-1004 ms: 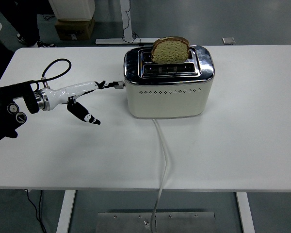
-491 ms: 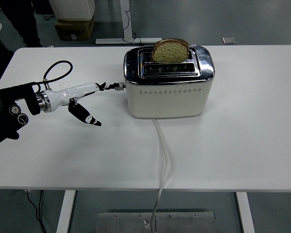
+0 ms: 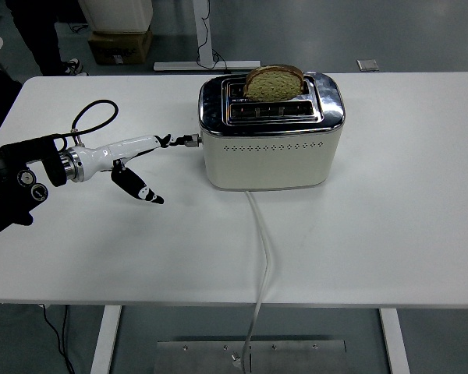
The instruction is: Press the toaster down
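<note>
A white table (image 3: 390,234) fills the view, with grey floor, a cardboard box (image 3: 118,44) and a person's legs (image 3: 39,35) beyond its far edge. From the left edge comes the robot's left hand (image 3: 132,160), a white-shelled hand on a black arm. One long finger reaches right, its dark tip touching the small lever (image 3: 190,140) on the left end of the toaster, and another finger (image 3: 136,185) hangs down and to the right, away from it; the hand is spread and grasps nothing. The right hand is not in view. The cream-bodied toaster with a chrome top (image 3: 271,132) stands in the middle of the table toward the far side. Its long axis runs left to right, its slots face up, and its lever end points left at the hand. A round slice of brown bread (image 3: 274,81) stands high in the far slot, so the lever seems not yet pressed down. A white power cord (image 3: 263,257) runs from the toaster's near side over the near table edge. The contact is a single narrow fingertip on a small lever, so it may slip off as it pushes down. A push with any sideways lean could slide the light toaster to the right instead of latching it.
</note>
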Available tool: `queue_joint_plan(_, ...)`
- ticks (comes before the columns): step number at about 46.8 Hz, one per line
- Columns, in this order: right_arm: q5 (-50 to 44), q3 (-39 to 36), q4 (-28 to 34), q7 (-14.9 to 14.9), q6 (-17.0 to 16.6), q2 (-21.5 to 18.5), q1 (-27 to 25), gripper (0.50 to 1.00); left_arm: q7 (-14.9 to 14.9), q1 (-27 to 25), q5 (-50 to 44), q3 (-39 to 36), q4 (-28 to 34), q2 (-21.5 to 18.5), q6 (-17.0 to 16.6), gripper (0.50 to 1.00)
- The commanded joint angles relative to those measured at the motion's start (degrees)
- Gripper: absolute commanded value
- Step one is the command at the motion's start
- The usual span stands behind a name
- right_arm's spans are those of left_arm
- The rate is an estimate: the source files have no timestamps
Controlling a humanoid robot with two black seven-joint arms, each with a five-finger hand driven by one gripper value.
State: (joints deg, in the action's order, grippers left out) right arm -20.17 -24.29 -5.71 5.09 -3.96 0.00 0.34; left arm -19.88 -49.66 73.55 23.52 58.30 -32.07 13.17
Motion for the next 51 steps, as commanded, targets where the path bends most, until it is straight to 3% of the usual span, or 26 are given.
queue_joint_plan(1,-0.04,-0.05,0.00,0.01,0.00,0.00,-0.07,0.998,0.02,0.01,-0.08,-0.76,-0.21,0.25,-0.07,1.000)
queue_joint_plan(51,0.05,0.03,0.00,0.01,0.00,0.00,-0.07,1.000,0.02,0.45,-0.61,-1.37,-2.31,2.19,-0.42,1.000)
